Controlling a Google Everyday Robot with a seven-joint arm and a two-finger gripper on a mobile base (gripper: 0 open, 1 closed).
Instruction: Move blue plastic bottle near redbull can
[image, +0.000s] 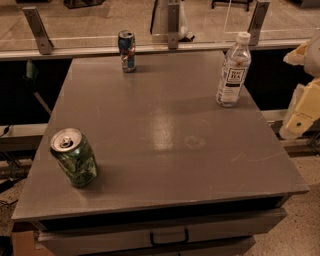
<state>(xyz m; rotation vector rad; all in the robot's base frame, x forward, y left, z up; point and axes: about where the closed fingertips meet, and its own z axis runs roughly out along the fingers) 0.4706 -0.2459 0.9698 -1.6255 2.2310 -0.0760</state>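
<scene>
The blue plastic bottle (233, 71), clear with a white cap and a white-and-dark label, stands upright at the back right of the grey table (165, 135). The redbull can (127, 51), slim, blue and silver, stands upright at the back edge, left of centre. The gripper (301, 111) is a cream-coloured part at the right edge of the view, off the table's right side, to the right of the bottle and lower. It holds nothing that I can see.
A wider green patterned can (74, 157) stands near the table's front left corner. A metal rail with posts (172, 30) runs behind the table. A drawer handle (169, 236) shows below the front edge.
</scene>
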